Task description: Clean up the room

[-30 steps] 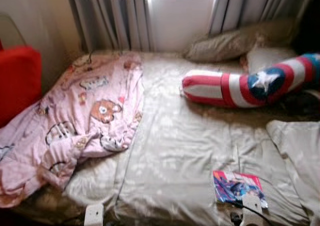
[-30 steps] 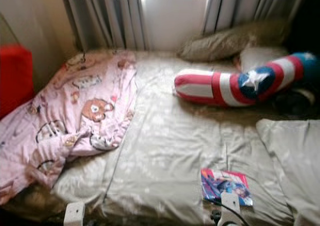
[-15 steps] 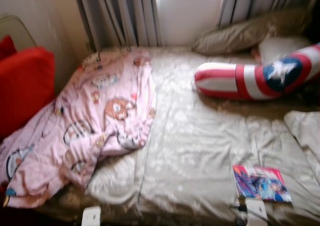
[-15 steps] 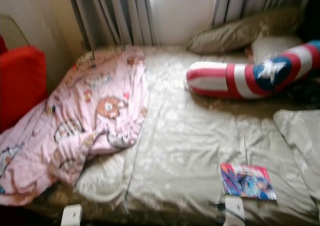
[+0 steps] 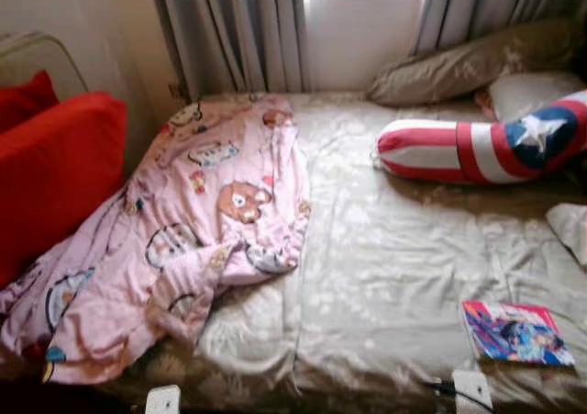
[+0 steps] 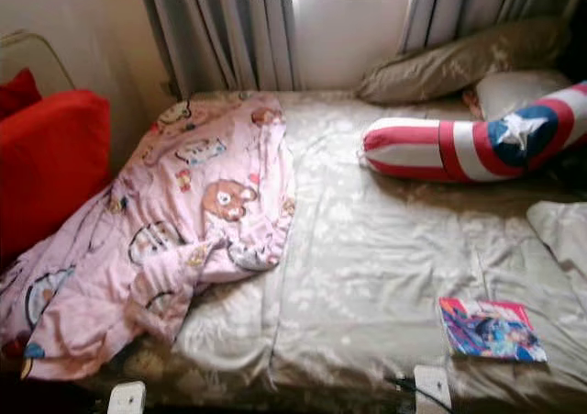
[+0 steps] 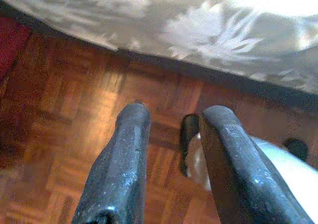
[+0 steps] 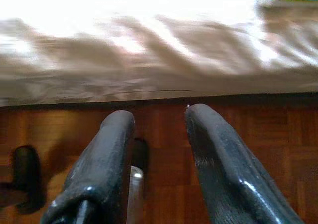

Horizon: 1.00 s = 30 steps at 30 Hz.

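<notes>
The camera has swung left, bringing the pink blanket (image 5: 174, 249) nearer centre. It trails diagonally off the bed's (image 5: 385, 249) left side, nearer the left gripper (image 7: 171, 117); both it and the right gripper (image 8: 156, 117) hang open, empty, above the floor (image 7: 74, 85)

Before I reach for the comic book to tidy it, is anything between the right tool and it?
Nothing visible blocks it. The comic book lies flat on the bed near its front edge; the right tool hangs high over the floor beside that edge.
</notes>
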Motion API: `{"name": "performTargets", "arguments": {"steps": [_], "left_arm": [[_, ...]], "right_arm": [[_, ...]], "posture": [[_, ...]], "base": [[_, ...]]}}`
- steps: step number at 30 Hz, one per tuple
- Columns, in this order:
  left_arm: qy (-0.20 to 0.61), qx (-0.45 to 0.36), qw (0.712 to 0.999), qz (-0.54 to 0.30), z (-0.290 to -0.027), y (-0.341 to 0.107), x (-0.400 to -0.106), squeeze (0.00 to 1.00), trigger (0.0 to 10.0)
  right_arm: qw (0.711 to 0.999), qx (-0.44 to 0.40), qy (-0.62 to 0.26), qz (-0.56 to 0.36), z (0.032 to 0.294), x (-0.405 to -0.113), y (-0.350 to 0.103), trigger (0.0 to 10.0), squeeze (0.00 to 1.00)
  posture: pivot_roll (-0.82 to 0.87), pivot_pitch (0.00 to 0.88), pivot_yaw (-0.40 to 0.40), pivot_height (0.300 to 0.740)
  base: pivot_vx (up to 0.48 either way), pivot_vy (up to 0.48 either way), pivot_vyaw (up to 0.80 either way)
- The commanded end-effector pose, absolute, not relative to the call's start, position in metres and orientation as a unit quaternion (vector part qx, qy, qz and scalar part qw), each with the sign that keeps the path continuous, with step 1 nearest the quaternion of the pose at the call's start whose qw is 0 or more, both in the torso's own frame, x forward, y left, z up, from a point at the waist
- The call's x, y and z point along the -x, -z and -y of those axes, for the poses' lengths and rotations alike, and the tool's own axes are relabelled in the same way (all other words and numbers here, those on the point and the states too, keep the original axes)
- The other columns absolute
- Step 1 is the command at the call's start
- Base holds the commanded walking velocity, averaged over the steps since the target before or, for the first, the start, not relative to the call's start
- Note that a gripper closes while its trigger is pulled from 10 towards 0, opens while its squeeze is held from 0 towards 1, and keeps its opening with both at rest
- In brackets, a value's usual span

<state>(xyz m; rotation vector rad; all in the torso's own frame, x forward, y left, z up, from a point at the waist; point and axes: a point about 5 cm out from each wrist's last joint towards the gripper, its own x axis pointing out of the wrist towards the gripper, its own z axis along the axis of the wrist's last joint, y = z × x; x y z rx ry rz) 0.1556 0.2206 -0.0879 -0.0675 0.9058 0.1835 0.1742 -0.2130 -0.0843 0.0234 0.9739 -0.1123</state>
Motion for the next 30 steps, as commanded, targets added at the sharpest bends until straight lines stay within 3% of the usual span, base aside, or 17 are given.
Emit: {"name": "performTargets", "arguments": {"steps": [1, 17, 30], "left_arm": [[-0.085, 0.028, 0.89, -0.447, -0.22, 0.09, -0.152, 0.0, 10.0], [-0.089, 0.028, 0.89, -0.447, -0.224, 0.089, -0.152, 0.0, 10.0], [-0.088, 0.031, 0.889, -0.448, -0.222, 0.09, -0.151, 0.0, 10.0]], "right_arm": [[0.882, -0.008, 0.056, -0.469, 0.215, -0.174, 0.084, 10.0, 0.0], [0.879, -0.006, 0.068, -0.472, 0.234, -0.164, 0.084, 10.0, 0.0], [0.877, -0.006, 0.059, -0.477, 0.225, -0.164, 0.086, 10.0, 0.0]], "posture": [[-0.01, 0.0, 0.025, 0.74], [-0.01, 0.0, 0.03, 0.74], [-0.01, 0.0, 0.028, 0.74]], "base": [[0.0, 0.352, 0.0], [0.0, 0.355, 0.0], [0.0, 0.354, 0.0]]}}
